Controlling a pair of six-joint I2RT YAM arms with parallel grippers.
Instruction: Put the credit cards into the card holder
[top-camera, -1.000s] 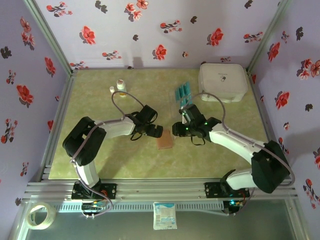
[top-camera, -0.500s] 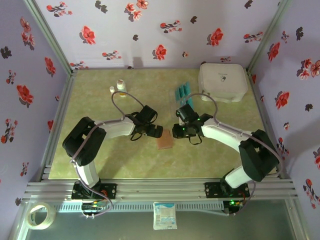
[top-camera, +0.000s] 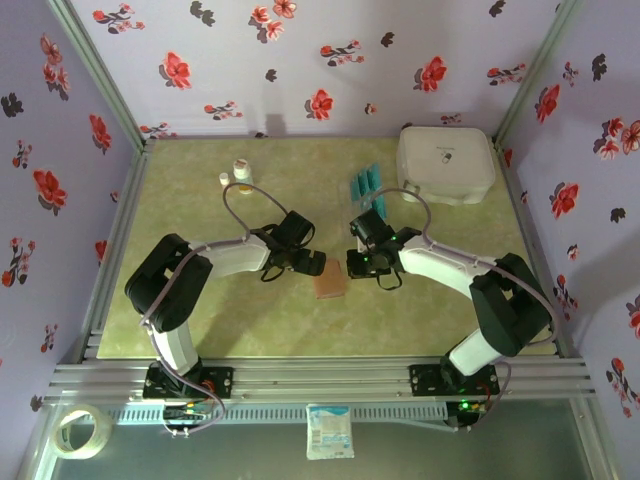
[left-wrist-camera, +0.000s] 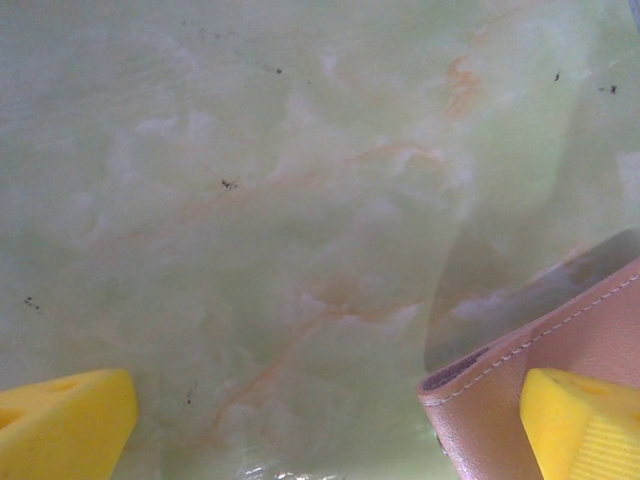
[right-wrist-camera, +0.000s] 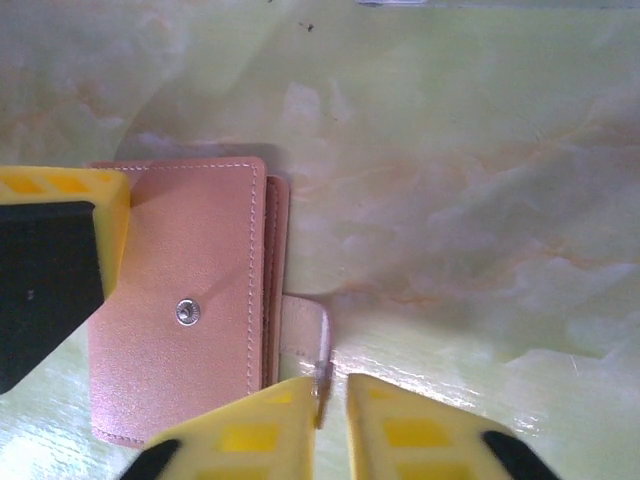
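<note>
Right-hand jaws first: my right gripper (right-wrist-camera: 330, 388) is pinched almost together, with the tip of the strap (right-wrist-camera: 303, 325) of the wallet (right-wrist-camera: 180, 330) caught in the thin gap, so I judge it a grip on the strap. My left gripper (left-wrist-camera: 320, 430) is spread wide, one finger (left-wrist-camera: 585, 425) resting on the wallet's corner, the other over bare table (left-wrist-camera: 300, 200).

A white case (top-camera: 445, 163) sits well beyond my right jaws and plays no part. The wallet lies closed and flat between my two grippers, just left of my right fingertips. A teal rack stands well apart, past my right jaws towards the case. The strap pokes out from the wallet's edge, free of its stud (right-wrist-camera: 186, 312).

As I read it, the step is closing the wallet; the cards are in already. Next I should draw the strap up and over while my left finger keeps the wallet from sliding. The move must be gentle, since so thin a strap may slip out.
</note>
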